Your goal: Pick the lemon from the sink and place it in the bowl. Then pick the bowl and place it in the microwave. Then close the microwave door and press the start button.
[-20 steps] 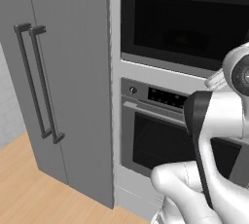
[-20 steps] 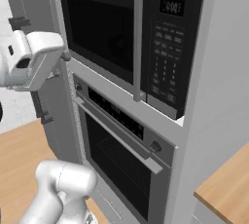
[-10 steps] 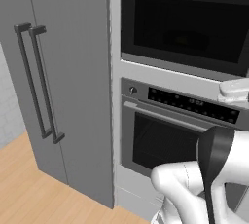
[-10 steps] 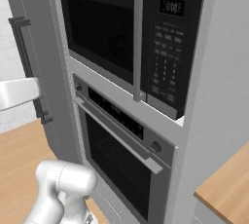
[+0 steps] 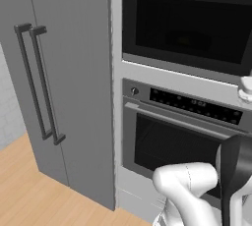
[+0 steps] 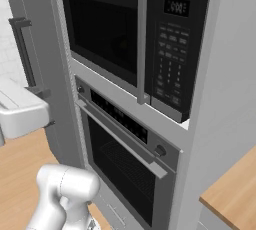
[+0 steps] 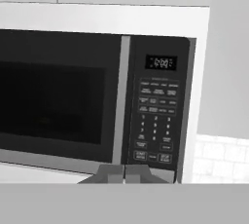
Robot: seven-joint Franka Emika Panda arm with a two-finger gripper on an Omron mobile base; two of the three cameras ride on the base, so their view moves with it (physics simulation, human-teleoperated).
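Note:
The microwave (image 7: 97, 91) faces me with its black door (image 7: 53, 96) shut and a vertical grey handle (image 7: 124, 99) beside the control strip (image 7: 158, 121), whose display is lit. My gripper (image 7: 124, 172) is shut with nothing between its fingertips, which sit close together just below the strip's lower left corner in the hand view. The microwave (image 5: 192, 23) sits built in above the oven in the left base view, and its door (image 6: 105, 29) and control strip (image 6: 172, 54) show from the right. The lemon and the bowl show dimly through the microwave's window; the sink is out of view.
An oven (image 5: 177, 136) with a bar handle (image 6: 120, 141) sits directly under the microwave. A tall grey cabinet (image 5: 69, 72) with two dark vertical handles stands to the left. Wooden floor (image 5: 29, 190) lies below, and a wooden counter corner (image 6: 232, 191) is at the right.
The white hand has dropped lower and swung toward the edge of both base views. The microwave, oven and cabinet have not moved.

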